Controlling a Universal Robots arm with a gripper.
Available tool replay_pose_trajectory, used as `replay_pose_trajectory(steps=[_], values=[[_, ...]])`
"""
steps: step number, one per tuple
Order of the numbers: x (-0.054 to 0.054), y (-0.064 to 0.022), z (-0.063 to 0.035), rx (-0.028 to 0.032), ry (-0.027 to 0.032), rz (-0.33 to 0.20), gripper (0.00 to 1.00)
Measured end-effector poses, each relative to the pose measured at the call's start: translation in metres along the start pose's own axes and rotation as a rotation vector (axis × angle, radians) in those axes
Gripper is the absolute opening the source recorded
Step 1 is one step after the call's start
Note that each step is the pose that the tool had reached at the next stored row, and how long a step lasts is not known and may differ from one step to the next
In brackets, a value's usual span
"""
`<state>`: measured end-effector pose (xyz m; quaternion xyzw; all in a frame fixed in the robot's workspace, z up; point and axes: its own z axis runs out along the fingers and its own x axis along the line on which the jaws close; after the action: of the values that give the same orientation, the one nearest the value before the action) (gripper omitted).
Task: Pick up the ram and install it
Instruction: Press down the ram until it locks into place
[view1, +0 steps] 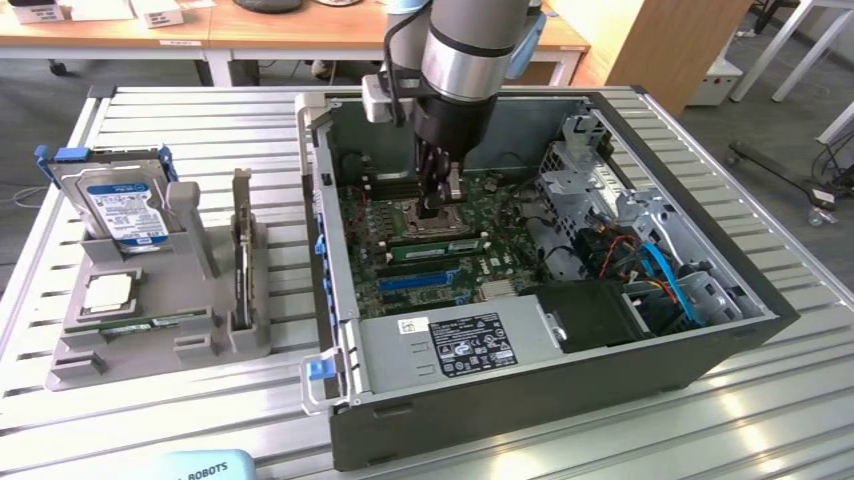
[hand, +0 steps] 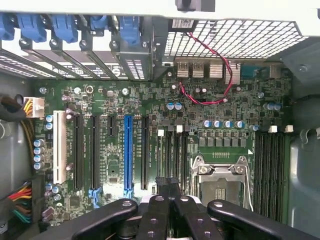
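**Shut fingers low over the board: risks of a skewed or misplaced press**

The open computer case (view1: 747, 300) holds the motherboard (hand: 110, 165), with the processor socket (hand: 220, 175) as its landmark; the arm reaches down into the case almost straight above that socket; the gripper (view1: 445, 205) has its fingers pressed together, with nothing visibly pinched between them.

In the exterior view, the ram (view1: 434, 244) appears as a green stick standing on edge in the memory slots just beside the socket, under the fingertips; whether the tips touch its top edge cannot be told, nor whether it is fully seated; a second green strip (view1: 134, 326) lies in the grey holder (view1: 80, 370), well away from the socket and outside the case.

Judged risks: a press landing off the stick's edge would strike the socket's metal frame or the bare board; a push on one end alone could tilt the stick and jam it half-latched; force on a stick misaligned with the slot's key could crack the stick or the slot.
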<state>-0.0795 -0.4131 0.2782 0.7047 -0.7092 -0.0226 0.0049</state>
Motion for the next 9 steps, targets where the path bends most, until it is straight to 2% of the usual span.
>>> replay_pose_trajectory(steps=[4, 9], values=[[0.0, -0.0016, -0.0001, -0.0001, 0.0002, 0.0, 0.1], [0.0, -0.0163, -0.0007, -0.0004, 0.0001, 0.0, 0.1]])
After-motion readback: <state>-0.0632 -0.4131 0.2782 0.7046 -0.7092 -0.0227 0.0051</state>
